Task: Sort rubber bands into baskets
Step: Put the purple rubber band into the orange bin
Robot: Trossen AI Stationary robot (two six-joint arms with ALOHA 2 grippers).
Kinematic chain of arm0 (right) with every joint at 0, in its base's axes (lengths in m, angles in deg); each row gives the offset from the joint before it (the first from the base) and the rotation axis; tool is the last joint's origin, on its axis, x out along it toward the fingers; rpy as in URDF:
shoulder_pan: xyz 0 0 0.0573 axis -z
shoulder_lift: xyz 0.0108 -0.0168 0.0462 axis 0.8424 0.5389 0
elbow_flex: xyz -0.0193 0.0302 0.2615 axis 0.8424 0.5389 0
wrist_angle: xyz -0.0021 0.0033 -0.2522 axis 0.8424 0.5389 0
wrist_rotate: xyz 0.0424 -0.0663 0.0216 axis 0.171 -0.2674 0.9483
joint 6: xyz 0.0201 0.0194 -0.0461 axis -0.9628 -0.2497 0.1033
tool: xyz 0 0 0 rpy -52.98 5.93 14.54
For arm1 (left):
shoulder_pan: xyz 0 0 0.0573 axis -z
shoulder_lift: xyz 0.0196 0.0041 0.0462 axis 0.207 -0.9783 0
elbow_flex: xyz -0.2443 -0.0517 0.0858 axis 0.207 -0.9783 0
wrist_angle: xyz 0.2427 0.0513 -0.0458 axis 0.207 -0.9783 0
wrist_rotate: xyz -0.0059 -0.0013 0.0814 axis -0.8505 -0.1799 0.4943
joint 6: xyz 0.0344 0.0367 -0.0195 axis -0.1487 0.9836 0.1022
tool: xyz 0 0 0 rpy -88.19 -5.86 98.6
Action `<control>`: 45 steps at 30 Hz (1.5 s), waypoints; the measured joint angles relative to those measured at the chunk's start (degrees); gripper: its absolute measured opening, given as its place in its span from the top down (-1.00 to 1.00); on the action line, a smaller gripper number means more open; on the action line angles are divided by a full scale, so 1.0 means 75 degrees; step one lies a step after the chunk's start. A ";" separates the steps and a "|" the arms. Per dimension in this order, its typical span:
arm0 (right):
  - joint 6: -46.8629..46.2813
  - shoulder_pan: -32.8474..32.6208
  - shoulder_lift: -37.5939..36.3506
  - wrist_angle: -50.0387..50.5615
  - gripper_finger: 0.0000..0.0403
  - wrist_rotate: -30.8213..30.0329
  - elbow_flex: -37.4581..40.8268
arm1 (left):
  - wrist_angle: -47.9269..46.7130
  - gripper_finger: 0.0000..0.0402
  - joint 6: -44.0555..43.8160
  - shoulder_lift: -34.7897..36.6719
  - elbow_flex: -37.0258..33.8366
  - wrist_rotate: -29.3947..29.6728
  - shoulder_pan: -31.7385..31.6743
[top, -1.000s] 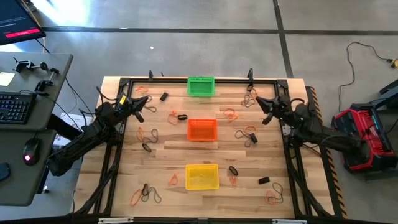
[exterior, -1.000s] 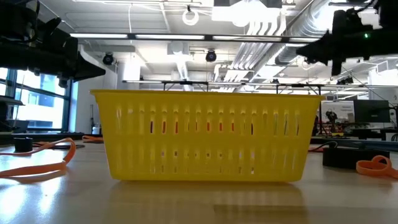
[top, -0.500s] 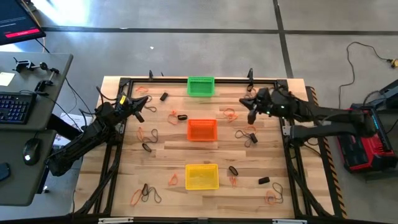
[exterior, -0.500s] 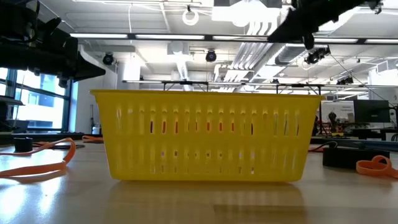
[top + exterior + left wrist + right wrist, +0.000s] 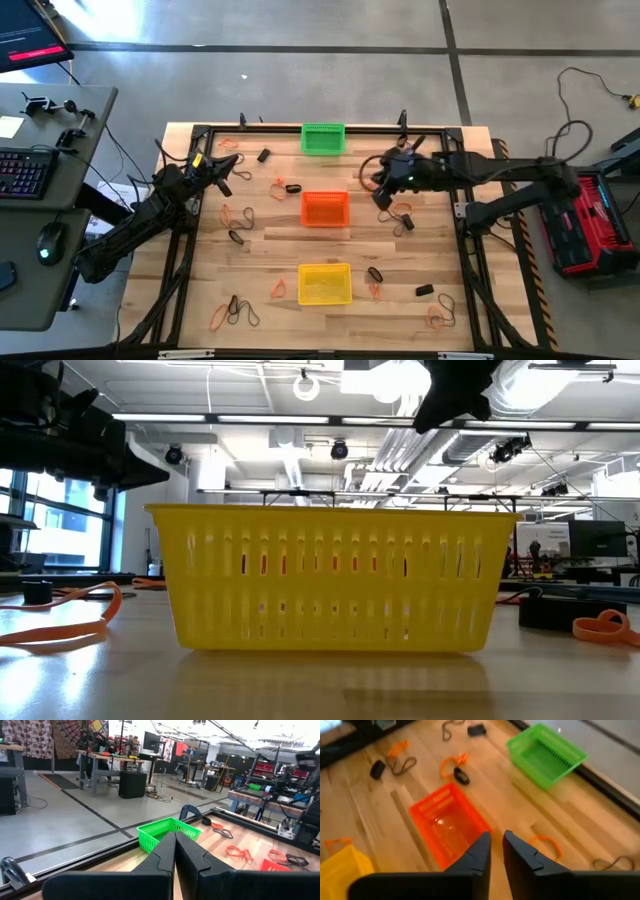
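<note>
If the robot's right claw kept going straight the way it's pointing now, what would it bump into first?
Probably the orange plastic mesh basket. The right gripper, fingers slightly apart, points down toward its near rim in the wrist view. A thin orange rubber band lies just beside that line, so depth leaves some doubt.

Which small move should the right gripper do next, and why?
Probably lower the right gripper onto the thin orange rubber band lying just beside it, right of the orange basket. Its fingers stand slightly apart with nothing between them, and all three baskets look empty.
</note>
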 joint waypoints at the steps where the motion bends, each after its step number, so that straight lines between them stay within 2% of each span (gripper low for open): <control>1: -0.0124 -0.0081 0.0177 0.0154 0.69 -0.0005 -0.0150 | -0.0003 1.00 -0.0001 0.0000 0.0000 0.0000 -0.0026; 6: -0.0802 -0.0458 0.0962 0.1002 0.48 0.0006 -0.0806 | 0.0000 1.00 -0.0001 0.0000 0.0000 0.0000 -0.0123; 10: -0.1303 -0.0658 0.1471 0.1665 0.41 0.0094 -0.1184 | -0.0001 1.00 0.0000 0.0000 0.0000 0.0001 -0.0132; 16: -0.1702 -0.0656 0.1937 0.1934 0.39 0.0737 -0.1307 | 0.0000 1.00 -0.0001 0.0000 0.0000 0.0000 -0.0132; 25: -0.1666 -0.0432 0.2581 0.2276 0.39 0.1217 -0.1302 | 0.0000 1.00 0.0001 0.0000 0.0000 0.0002 -0.0132; 34: -0.1611 -0.0180 0.3248 0.2348 0.39 0.2232 -0.1297 | -0.0003 1.00 0.0001 0.0000 0.0000 0.0001 -0.0132; 45: -0.1546 -0.0136 0.3576 0.2681 0.39 0.2510 -0.1288 | -0.0002 1.00 -0.0001 0.0000 0.0000 0.0003 -0.0129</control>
